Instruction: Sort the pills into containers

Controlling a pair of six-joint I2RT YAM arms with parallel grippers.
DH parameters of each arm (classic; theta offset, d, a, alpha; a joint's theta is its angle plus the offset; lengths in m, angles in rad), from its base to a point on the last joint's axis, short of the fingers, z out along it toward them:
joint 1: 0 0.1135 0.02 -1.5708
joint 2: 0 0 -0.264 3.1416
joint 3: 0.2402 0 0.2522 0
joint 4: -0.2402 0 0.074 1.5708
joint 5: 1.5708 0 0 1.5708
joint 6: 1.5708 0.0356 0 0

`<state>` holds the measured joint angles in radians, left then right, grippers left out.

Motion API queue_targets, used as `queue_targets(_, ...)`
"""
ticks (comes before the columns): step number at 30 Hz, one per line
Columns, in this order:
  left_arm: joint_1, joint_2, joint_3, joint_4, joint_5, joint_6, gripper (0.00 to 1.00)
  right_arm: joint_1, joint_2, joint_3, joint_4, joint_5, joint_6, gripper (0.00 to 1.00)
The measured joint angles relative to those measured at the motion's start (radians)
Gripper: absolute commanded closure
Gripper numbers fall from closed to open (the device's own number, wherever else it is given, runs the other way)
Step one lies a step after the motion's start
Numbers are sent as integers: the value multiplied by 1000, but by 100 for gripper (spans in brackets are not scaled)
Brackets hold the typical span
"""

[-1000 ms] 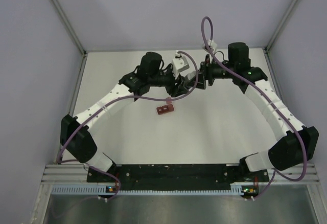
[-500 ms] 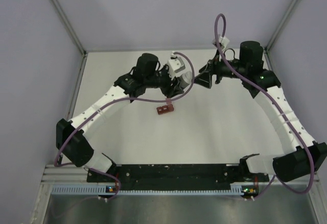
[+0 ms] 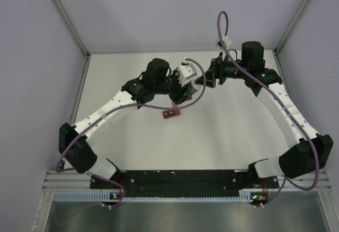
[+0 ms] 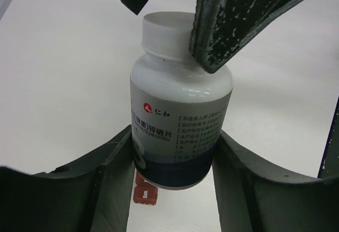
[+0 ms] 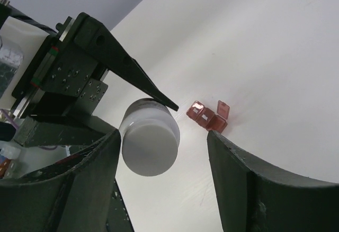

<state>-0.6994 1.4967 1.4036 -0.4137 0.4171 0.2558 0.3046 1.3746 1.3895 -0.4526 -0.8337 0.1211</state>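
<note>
My left gripper is shut on a white pill bottle with a white screw cap, holding it up off the table. My right gripper stands open with its jaws on either side of the cap; one finger is close against it and a gap is left on the other side. The containers, a red-brown strip of three compartments with one lid up, lie on the table below the bottle, also seen past it. No pills show.
The white table is fenced by grey walls on the left, back and right. Both arms meet high over its far middle, and purple cables loop around them. A black rail runs along the near edge.
My right gripper drew back to the right from the bottle with wider jaws, then came back left around the cap. The left arm shifted slightly with the bottle.
</note>
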Motion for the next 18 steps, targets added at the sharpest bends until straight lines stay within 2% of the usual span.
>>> queue_targets(4,-14,0,0,0,-23,8,100,0,5,-4,16,-11,14,45)
queue_targets(12,-17,0,0,-2,-51,10,100,0,5,-37,46,-37,23,46)
queue_targets(14,-17,0,0,-2,-57,10,100,0,5,-42,48,-41,23,50)
queue_targets(18,-17,0,-2,0,-64,10,100,0,5,-47,55,-51,27,68)
